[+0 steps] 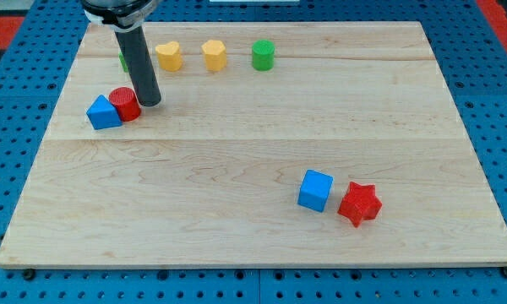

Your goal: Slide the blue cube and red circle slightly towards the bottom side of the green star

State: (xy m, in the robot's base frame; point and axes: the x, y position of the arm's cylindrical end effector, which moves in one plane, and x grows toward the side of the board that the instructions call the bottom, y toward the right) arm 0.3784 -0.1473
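Note:
My tip (150, 103) rests on the board at the upper left, just right of the red circle (124, 103) and touching or nearly touching it. A blue block (103, 112), wedge-like in shape, sits against the red circle's left side. The blue cube (316, 190) lies far off at the lower right. Only a green sliver of the green star (122, 59) shows at the rod's left edge, above the red circle; the rod hides the rest.
Two yellow blocks (169, 56) (214, 55) and a green cylinder (263, 54) stand in a row along the view's top. A red star (360, 203) lies just right of the blue cube. The wooden board (253, 143) sits on a blue pegboard.

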